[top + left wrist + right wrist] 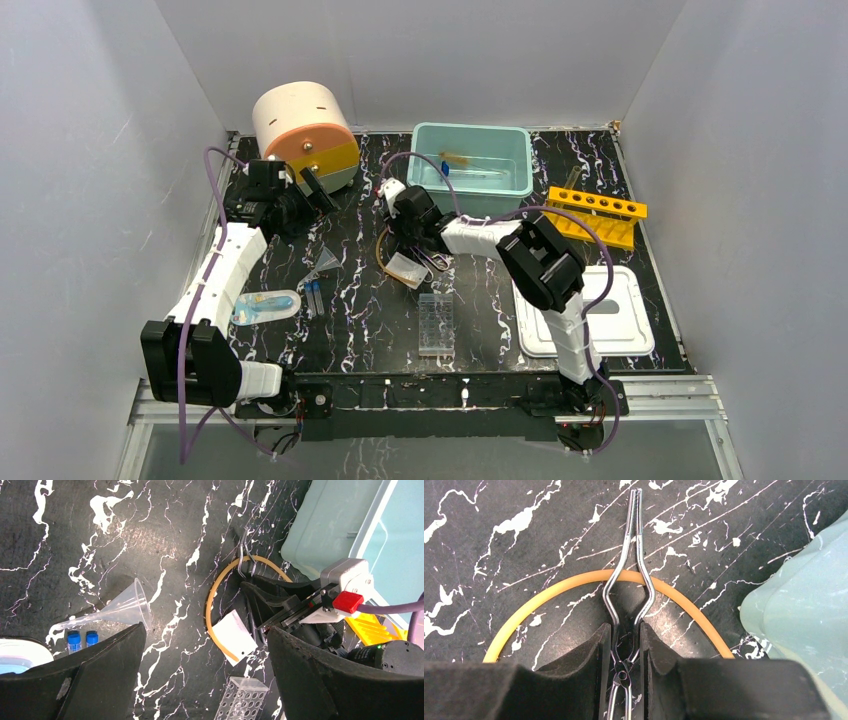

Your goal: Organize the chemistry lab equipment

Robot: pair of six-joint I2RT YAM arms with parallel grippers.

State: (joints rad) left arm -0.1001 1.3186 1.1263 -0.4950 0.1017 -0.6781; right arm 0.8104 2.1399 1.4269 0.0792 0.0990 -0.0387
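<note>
Two fingers [589, 650] of my right gripper [625, 632] pinch the metal tongs [636, 525] at their pivot; they run straight ahead across the tan loop [574, 579], teal bin [794, 610] far-right.

Centre bench: metal tongs [635, 515] lie flat, tips together, crossing the tan loop [549, 591] of tubing [235, 636]. To the left, clear funnel [122, 607] on its side and two blue-capped tubes [74, 639] just beside it. Clear well plate [435, 323] lies flat near the front edge.

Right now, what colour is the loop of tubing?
Loop is orange-tan; right wrist view.
</note>
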